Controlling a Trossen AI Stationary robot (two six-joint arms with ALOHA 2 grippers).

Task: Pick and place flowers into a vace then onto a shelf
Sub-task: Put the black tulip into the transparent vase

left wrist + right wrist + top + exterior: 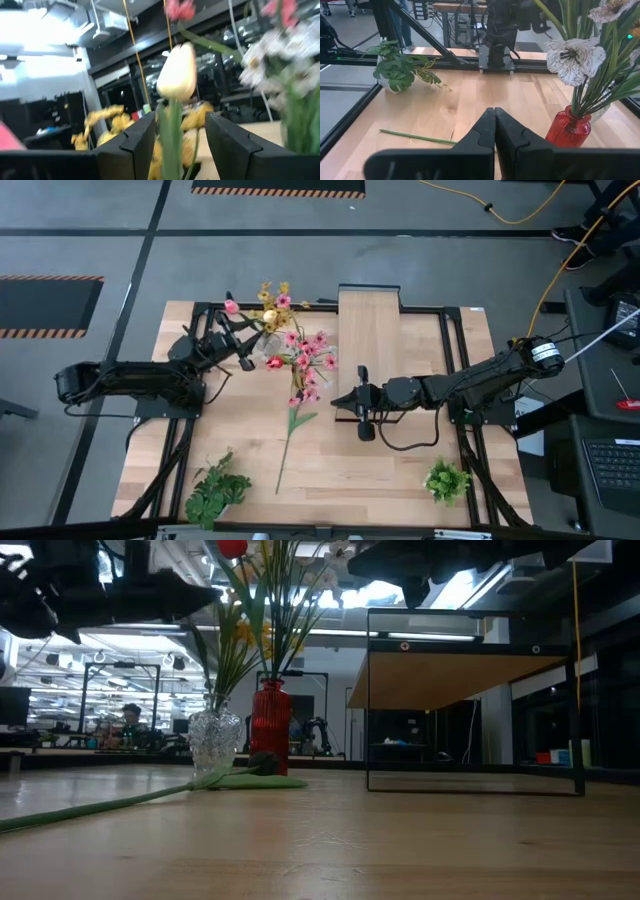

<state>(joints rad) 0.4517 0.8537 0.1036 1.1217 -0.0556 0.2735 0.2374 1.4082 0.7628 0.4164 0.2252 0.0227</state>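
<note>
The clear glass vace (215, 740) stands on the table at the far left, with several flowers (268, 315) upright in it. My left gripper (180, 120) is open at the bunch (246, 350). A cream tulip's stem (171, 142) rises between its fingers, with a clear gap to one finger. One dark-headed flower (290, 435) lies flat on the table, its stem (110, 805) pointing toward the near edge. My right gripper (362, 408) hangs shut over the table's middle, in front of the shelf (370, 330), holding nothing.
A red cylinder (270, 730) with flowers of its own stands just right of the vace. Green leafy bunches lie at the near left (215, 490) and the near right (447, 480). The shelf's top (460, 680) is raised on a dark frame at the far middle.
</note>
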